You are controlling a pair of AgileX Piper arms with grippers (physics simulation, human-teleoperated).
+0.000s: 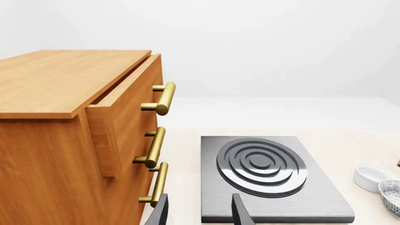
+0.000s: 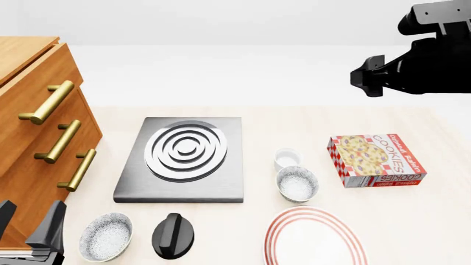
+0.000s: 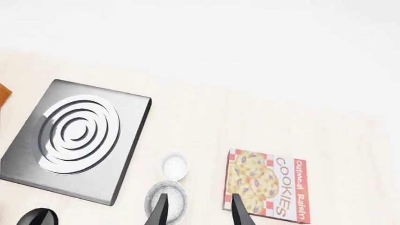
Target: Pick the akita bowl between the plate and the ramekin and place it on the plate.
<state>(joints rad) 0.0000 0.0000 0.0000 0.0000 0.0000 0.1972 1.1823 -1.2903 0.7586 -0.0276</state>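
Note:
The akita bowl (image 2: 296, 184), speckled inside, sits on the table between the small white ramekin (image 2: 287, 159) and the red-ringed plate (image 2: 315, 240) at the front edge. High above the table's right rear, my right arm (image 2: 423, 55) hangs. In the right wrist view the right gripper (image 3: 198, 211) is open and empty, well above the bowl (image 3: 166, 198) and ramekin (image 3: 174, 166). At the front left corner, my left gripper (image 2: 28, 223) is open beside the cabinet. Its wrist view shows its open fingers (image 1: 240, 213), the ramekin (image 1: 372, 176) and the bowl (image 1: 392, 197) far off.
A wooden drawer cabinet (image 2: 37, 127) with brass handles fills the left side. A grey burner slab (image 2: 184, 157) lies mid-table. A cookie box (image 2: 376, 160) lies right of the ramekin. A second speckled bowl (image 2: 107, 236) and a black knob (image 2: 174, 236) sit front left.

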